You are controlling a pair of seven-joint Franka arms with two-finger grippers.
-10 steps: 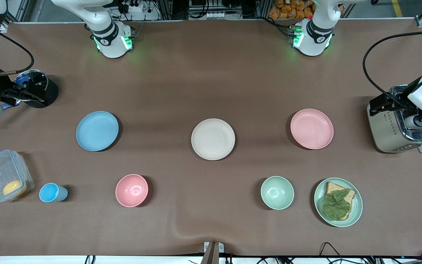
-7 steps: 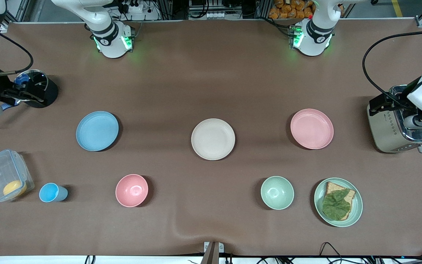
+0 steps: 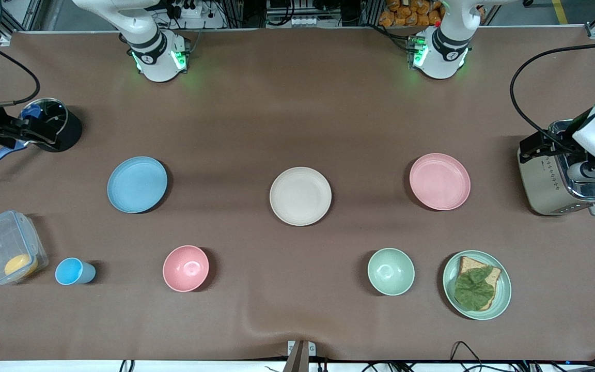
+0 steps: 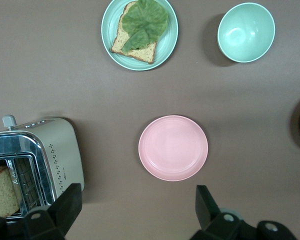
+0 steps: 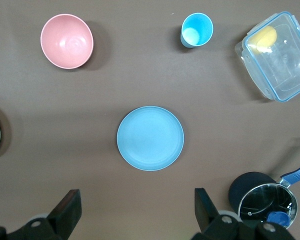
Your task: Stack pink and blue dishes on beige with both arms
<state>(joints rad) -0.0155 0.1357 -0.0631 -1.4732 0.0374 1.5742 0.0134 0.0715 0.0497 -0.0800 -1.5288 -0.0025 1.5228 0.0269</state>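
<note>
Three equal plates lie in a row across the middle of the table. The beige plate [image 3: 300, 196] is in the centre, the blue plate [image 3: 137, 184] toward the right arm's end and the pink plate [image 3: 439, 181] toward the left arm's end. My left gripper [image 4: 137, 210] hangs open and empty, high over the toaster's edge, and looks down on the pink plate [image 4: 173, 147]. My right gripper [image 5: 137, 210] is also open and empty, up beside the black pot, with the blue plate [image 5: 150, 138] below it.
A toaster [image 3: 556, 175] stands at the left arm's end and a black pot [image 3: 52, 124] at the right arm's end. Nearer the front camera are a clear container [image 3: 5, 247], a blue cup [image 3: 73, 271], a pink bowl [image 3: 186, 267], a green bowl [image 3: 391, 271] and a green plate with bread [image 3: 477, 284].
The right arm's hand has shifted very slightly at its end of the table. The plates have not moved.
</note>
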